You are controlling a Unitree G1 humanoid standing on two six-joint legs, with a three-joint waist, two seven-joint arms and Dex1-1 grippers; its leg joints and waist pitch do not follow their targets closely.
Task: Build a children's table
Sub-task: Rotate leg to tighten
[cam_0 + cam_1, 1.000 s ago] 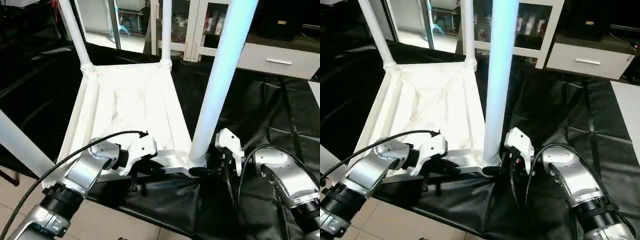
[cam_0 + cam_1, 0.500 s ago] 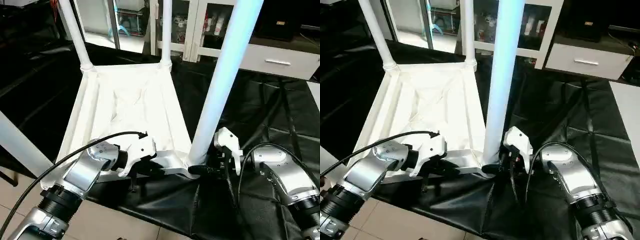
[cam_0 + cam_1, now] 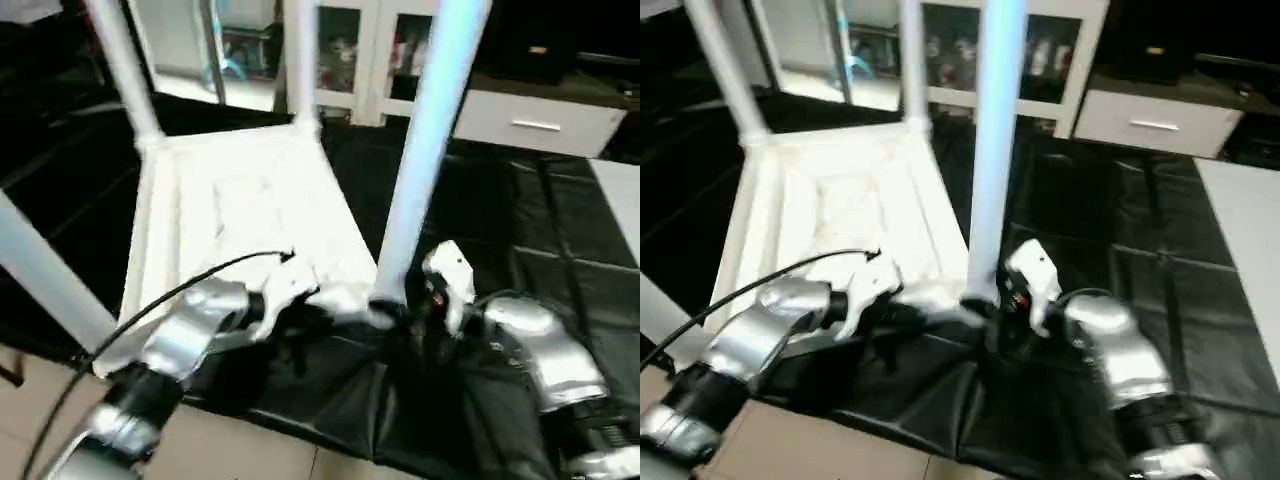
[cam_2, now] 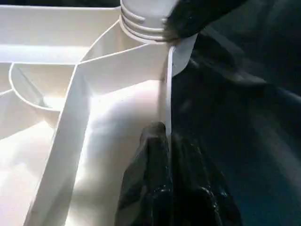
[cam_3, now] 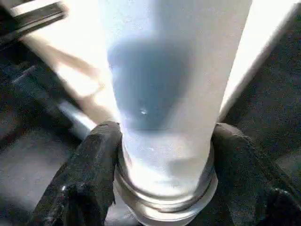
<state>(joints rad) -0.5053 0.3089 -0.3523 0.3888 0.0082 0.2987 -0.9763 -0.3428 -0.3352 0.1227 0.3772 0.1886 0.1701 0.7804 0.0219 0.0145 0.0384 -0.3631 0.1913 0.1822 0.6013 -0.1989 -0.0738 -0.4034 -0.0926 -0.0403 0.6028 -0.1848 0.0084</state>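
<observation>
Now 4 legs (image 3: 425, 140) – 1 top (image 3: 250, 200) – 2 claws.

my left gripper (image 4: 167, 155) is pinched tight on the near rim of the tabletop (image 3: 250, 200), its silver forearm reaching in from the lower left. my right gripper (image 5: 164, 155) has one black finger (image 5: 89, 174) on each side of the near leg (image 3: 420, 150) at its base, forearm angling in from the lower right.

Children's table (image 3: 250, 200) inverted on tabletop (image 3: 520, 230), legs up. Left end effector (image 3: 300, 310) at near edge; right end effector (image 3: 405, 312) around near-right leg (image 3: 420, 160) base.
</observation>
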